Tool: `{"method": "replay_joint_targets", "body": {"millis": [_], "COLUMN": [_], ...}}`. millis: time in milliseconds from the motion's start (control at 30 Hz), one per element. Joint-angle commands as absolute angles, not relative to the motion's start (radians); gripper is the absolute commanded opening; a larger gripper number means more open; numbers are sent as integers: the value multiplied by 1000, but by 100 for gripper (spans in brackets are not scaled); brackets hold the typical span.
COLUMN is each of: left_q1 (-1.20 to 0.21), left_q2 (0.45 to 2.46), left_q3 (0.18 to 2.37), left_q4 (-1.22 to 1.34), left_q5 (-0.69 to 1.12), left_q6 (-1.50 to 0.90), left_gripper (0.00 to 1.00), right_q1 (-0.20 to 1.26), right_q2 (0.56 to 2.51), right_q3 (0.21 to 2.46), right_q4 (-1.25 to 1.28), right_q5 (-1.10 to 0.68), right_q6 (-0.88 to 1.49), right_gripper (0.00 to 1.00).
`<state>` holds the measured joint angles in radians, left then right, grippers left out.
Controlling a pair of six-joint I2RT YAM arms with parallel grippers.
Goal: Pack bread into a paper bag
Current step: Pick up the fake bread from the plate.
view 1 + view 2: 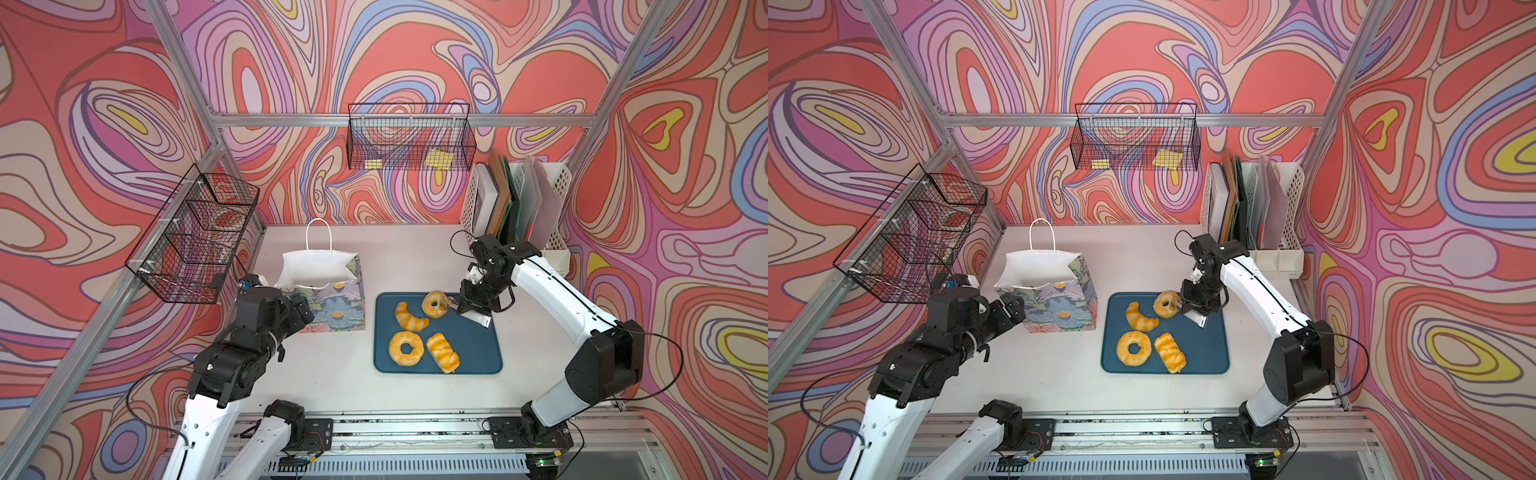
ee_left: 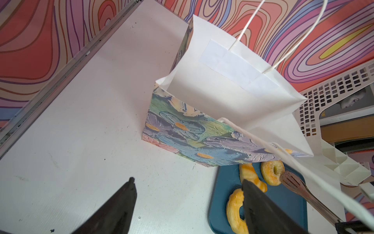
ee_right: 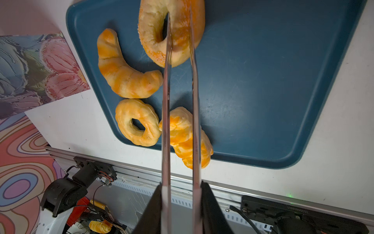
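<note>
Holding metal tongs (image 3: pixel 166 101) open, the right gripper (image 3: pixel 180 188) has their tips over the far doughnut's ring at the blue tray (image 3: pixel 263 81)'s far side; the left gripper (image 2: pixel 188 180) hovers spread beside the paper bag (image 1: pixel 332 307) left of it, likely to steady it

Floral bag (image 1: pixel 332 309) (white inside), teal tray (image 1: pixel 473 345).

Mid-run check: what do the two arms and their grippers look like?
Both the left arm and right arm have white links with bulky black joints; thin black cables loop alongside. The left gripper and right gripper have plain black, tapering fingers.
</note>
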<state>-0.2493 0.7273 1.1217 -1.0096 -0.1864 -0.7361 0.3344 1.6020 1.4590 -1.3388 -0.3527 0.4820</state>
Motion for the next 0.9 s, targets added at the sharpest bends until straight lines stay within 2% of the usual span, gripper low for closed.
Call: {"method": "replay_joint_targets", "body": {"millis": [0, 367, 867], "left_q1": [-253, -253, -253], "left_q2": [721, 727, 722], "left_q3": [1104, 1097, 1108], "left_q4": [-996, -986, -1000], "left_q5": [-193, -178, -187], "left_q6": [-730, -739, -736], "left_gripper": [87, 87, 87], "right_q1": [328, 328, 313], "right_q2": [1589, 1567, 1627], "right_q3": [1438, 1570, 1551], "right_q4": [-1320, -1374, -1351], "right_q5": [-372, -378, -304], "right_q6": [464, 459, 422], "right_gripper": [26, 26, 28]}}
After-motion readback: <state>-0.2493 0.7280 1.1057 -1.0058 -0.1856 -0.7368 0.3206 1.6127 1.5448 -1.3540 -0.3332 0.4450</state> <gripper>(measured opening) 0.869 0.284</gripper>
